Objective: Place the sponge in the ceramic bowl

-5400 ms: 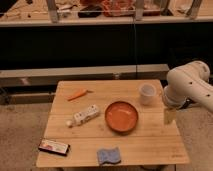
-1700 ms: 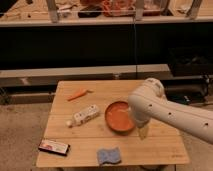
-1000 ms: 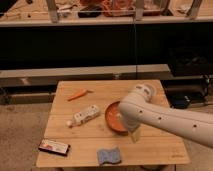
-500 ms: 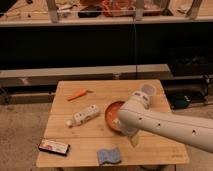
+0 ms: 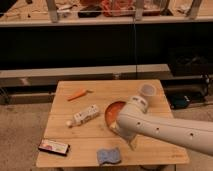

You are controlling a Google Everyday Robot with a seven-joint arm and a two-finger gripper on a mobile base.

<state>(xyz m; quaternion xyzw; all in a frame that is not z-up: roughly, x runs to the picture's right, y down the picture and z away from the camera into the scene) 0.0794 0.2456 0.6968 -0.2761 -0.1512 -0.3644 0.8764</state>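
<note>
The blue-grey sponge (image 5: 109,156) lies flat near the front edge of the wooden table (image 5: 65,132), left of centre. The orange-red ceramic bowl (image 5: 113,112) sits at mid-table; only its left part shows, because my white arm (image 5: 160,127) crosses over the rest. My gripper (image 5: 129,141) hangs below the arm's end, just in front of the bowl and a little up and right of the sponge, apart from it. Nothing can be seen held in it.
A white cup (image 5: 147,91) stands behind the bowl at the back right. An orange carrot (image 5: 77,94) lies at the back left, a white bottle (image 5: 83,115) on its side left of the bowl, and a black-and-white packet (image 5: 54,147) at the front left corner.
My arm has swung from the table's right side leftwards and forwards across the bowl, bringing the gripper down near the sponge. The objects on the table have not moved.
</note>
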